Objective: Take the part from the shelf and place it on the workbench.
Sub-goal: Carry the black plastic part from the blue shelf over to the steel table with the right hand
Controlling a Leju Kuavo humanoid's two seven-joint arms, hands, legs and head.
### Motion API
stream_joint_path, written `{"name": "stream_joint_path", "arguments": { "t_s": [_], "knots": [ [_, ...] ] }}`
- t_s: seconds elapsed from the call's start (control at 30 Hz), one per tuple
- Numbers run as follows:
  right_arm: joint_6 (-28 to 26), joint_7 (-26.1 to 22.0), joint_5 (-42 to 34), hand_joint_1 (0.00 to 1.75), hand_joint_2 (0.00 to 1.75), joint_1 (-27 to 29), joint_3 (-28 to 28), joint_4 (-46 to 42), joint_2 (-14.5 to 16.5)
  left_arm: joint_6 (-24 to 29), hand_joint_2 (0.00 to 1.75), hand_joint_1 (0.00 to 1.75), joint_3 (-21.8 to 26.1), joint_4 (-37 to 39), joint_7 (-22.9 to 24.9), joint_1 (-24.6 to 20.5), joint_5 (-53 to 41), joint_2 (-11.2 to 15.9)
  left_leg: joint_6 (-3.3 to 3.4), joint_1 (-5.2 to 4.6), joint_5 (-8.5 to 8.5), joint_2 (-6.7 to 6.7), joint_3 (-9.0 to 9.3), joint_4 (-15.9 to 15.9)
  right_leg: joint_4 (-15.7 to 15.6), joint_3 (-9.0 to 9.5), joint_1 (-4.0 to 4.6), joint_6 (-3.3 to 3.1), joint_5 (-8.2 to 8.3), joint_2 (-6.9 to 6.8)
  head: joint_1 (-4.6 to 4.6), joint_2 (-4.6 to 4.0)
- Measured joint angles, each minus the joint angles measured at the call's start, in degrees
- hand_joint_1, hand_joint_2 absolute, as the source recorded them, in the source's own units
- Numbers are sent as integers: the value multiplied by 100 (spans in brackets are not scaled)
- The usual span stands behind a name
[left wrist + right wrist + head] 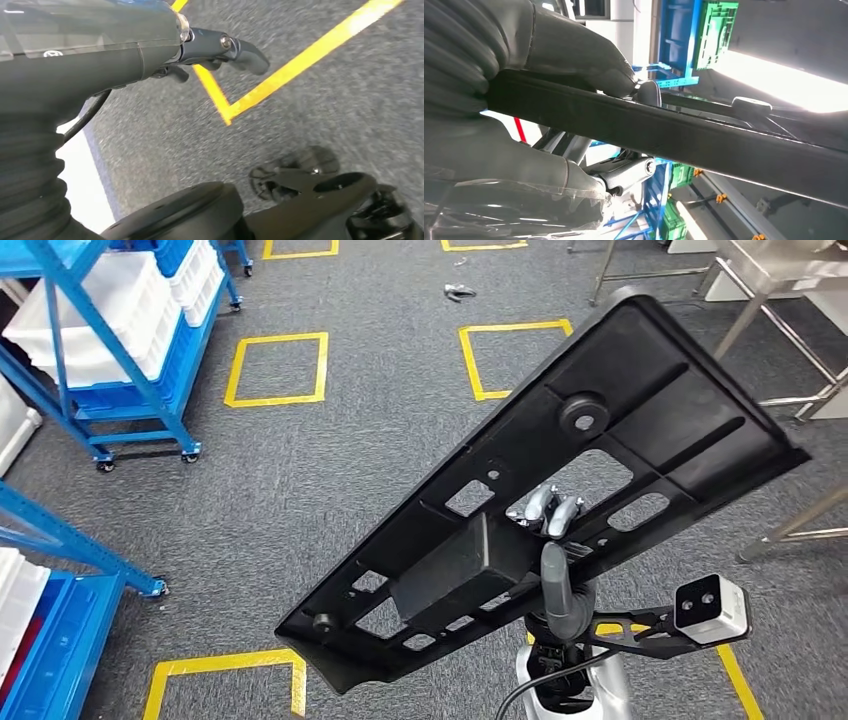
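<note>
Head view, right hand (pixel 547 510) gripping black part (pixel 640 390)

The broad black part (pixel 560 500), held up tilted by the right hand (pixel 553 530), blocked most of the space ahead on the right. To the left, grey carpet (pixel 330 470) marked with yellow squares (pixel 277 368) lay open between the blue wheeled shelf (pixel 120 350) and the part. A steel workbench frame (pixel 770 310) stood at far right (its legs reached the floor near the part's upper edge). The left hand (pixel 220 50) hung over bare carpet.
</note>
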Motion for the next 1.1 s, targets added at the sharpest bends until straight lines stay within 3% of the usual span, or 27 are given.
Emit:
{"name": "stream_joint_path", "arguments": {
  "t_s": [0.03, 0.07, 0.13, 0.17, 0.23, 0.3, 0.37, 0.47, 0.53, 0.57, 0.6, 0.67, 0.7, 0.77, 0.8, 0.87, 0.93, 1.0, 1.03, 1.07, 1.1],
  "knots": [
    [6, 4, -2, 175, 175, 1, 5, 15, 0, -5, 175, 0, -1, 0, 1, -6, -3, 0, -3, 3, 52, -6, -43, 73, 12, 1, -1, 0, -4, 59, 0, -1],
    [9, 5, -5, 175, 175, 0, 9, 27, 0, -7, 175, 0, -1, 0, 3, -7, -5, 1, -1, 9, 209, -12, 13, -69, 27, 3, -4, 4, -9, 123, 0, -1],
    [11, 5, -10, 175, 175, -1, 16, 42, 4, -2, 175, 0, -1, 0, 9, 15, -8, 3, 17, 36, 621, -131, 313, -767, 64, -3, -11, 27, -26, 254, 1, -1],
    [11, 5, -12, 175, 175, -3, 19, 46, 9, 1, 175, 0, -1, 1, 10, 26, -9, 3, 29, 49, 733, -228, 450, -1098, 89, -24, -8, 50, -30, 313, 1, 0],
    [14, 6, -17, 175, 175, -5, 25, 53, 20, 2, 175, 0, -2, 1, 8, 37, -9, 2, 67, 50, 760, -369, 556, -1385, 110, -83, -14, 117, -12, 401, 2, 0],
    [16, 9, -20, 175, 175, -2, 28, 56, 24, 3, 175, 0, -3, 0, 5, 28, -10, -3, 130, 45, 774, -318, 559, -1427, 106, -117, -24, 189, 12, 445, 4, 0],
    [18, 10, -20, 175, 175, -6, 29, 56, 24, 4, 175, 0, -5, 0, 2, 29, -12, -11, 195, 60, 808, -226, 581, -1478, 238, -177, -16, 249, -89, 302, 17, 0],
    [19, 10, -21, 175, 175, -14, 31, 57, 24, 1, 175, 0, -7, 0, -4, 52, -11, -15, 264, 52, 821, -63, 593, -1508, 1110, -584, -31, 321, -561, 28, 35, 0],
    [22, 11, -22, 175, 175, -1, 29, 59, 24, -18, 175, 0, -5, 0, -19, 60, -2, -15, 281, 45, 809, 50, 595, -1503, 1569, -804, -55, 346, -678, -11, 35, 0],
    [24, 12, -22, 175, 175, 3, 29, 60, 24, -33, 175, 0, -5, 0, -29, 62, 3, -15, 279, 44, 801, 102, 601, -1501, 1529, -779, -63, 349, -590, -29, 35, 0],
    [27, 12, -23, 175, 175, 5, 29, 59, 24, -48, 175, 0, -5, 0, -40, 62, 8, -14, 269, 43, 790, 148, 613, -1498, 1277, -645, -67, 343, -415, -59, 35, 0],
    [36, 13, -25, 175, 175, 0, 31, 58, 25, -69, 175, 0, -5, 0, -60, 62, 10, -13, 232, 28, 759, 225, 643, -1493, 521, -252, -37, 299, -100, -232, 35, 0],
    [44, 13, -27, 175, 175, -4, 31, 57, 26, -79, 175, 0, -5, 0, -69, 64, 14, -13, 206, 15, 744, 261, 652, -1491, 247, -117, -9, 268, -27, -310, 34, 0],
    [60, 15, -32, 175, 175, -10, 32, 57, 29, -102, 175, 0, -5, 0, -89, 76, 33, -14, 154, -7, 728, 344, 662, -1500, 75, -53, 44, 212, -34, -354, 31, 0],
    [72, 18, -36, 175, 175, -11, 33, 57, 31, -114, 175, 0, -4, 0, -102, 82, 47, -14, 124, -9, 719, 389, 675, -1508, 59, -58, 36, 182, -22, -295, 28, 0],
    [97, 32, -44, 175, 175, -13, 33, 57, 38, -128, 175, 0, -3, 0, -123, 90, 66, -9, 62, 5, 624, 314, 654, -1408, 8, -37, 3, 127, 2, -194, 26, 0],
    [114, 66, -51, 175, 175, -18, 35, 57, 55, -131, 175, 0, -1, 0, -138, 96, 71, -3, 11, 30, 340, 112, 427, -915, -23, -14, -25, 71, 17, -113, 21, 0],
    [117, 92, -52, 175, 175, -16, 38, 58, 63, -130, 175, 0, 2, 0, -150, 76, 72, -3, -23, 38, 48, 21, 73, -203, -19, -12, -26, 42, 14, -34, 19, 0],
    [116, 94, -51, 175, 175, -12, 37, 59, 63, -129, 175, 0, 3, 0, -154, 62, 70, -3, -36, 43, 20, 11, -35, 6, -13, -10, -27, 42, 13, 15, 20, 0],
    [116, 93, -51, 175, 175, -10, 37, 60, 63, -129, 175, 0, 4, 0, -155, 52, 68, -3, -46, 52, 107, 6, -44, 9, -3, -8, -32, 46, 9, 73, 20, 0],
    [116, 93, -51, 175, 175, -9, 37, 60, 63, -129, 175, 0, 4, 0, -152, 51, 65, -1, -54, 67, 286, -8, 43, -190, 14, -6, -39, 56, 3, 139, 19, 0]
  ]
}}
